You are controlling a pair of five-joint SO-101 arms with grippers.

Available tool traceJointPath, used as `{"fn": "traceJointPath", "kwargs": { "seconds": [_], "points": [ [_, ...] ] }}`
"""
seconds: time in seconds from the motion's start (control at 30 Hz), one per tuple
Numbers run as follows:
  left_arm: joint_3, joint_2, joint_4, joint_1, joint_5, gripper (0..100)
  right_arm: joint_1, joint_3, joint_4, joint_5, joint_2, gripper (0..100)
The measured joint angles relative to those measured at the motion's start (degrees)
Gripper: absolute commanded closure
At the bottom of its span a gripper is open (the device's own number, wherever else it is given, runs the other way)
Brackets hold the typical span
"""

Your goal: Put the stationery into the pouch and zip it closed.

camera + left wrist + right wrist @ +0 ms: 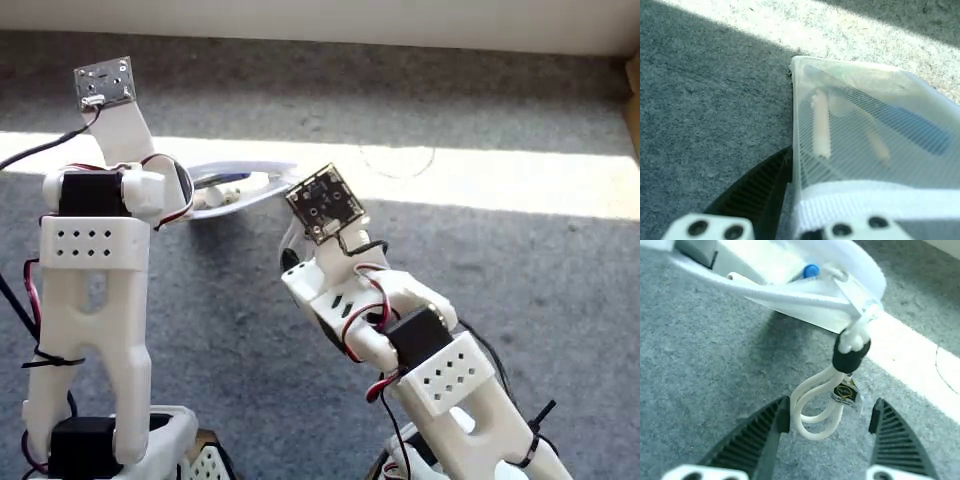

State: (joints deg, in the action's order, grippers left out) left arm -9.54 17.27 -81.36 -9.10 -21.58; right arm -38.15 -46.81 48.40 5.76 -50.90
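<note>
Pouch [875,145], stationery [821,131] inside dim and blurred, one end cut off.

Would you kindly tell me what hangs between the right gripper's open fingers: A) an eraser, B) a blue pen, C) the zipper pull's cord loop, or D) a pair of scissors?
C: the white cord loop dangles from the pouch between the open fingers of the right gripper.
</note>
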Motion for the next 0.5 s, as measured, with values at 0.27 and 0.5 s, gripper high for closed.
{"fn": "traceJointPath", "kwargs": {
  "seconds": [0.27, 0.5],
  "points": [
    [0.0, 0.0, 0.0, 0.0, 0.0, 96, 2.7, -7.5, -11.6, -0.2, -0.7, 74.9],
    [0.0, 0.0, 0.0, 0.0, 0.0, 96, 2.6, -8.7, -18.5, -7.6, -0.7, 74.9]
  ]
}}
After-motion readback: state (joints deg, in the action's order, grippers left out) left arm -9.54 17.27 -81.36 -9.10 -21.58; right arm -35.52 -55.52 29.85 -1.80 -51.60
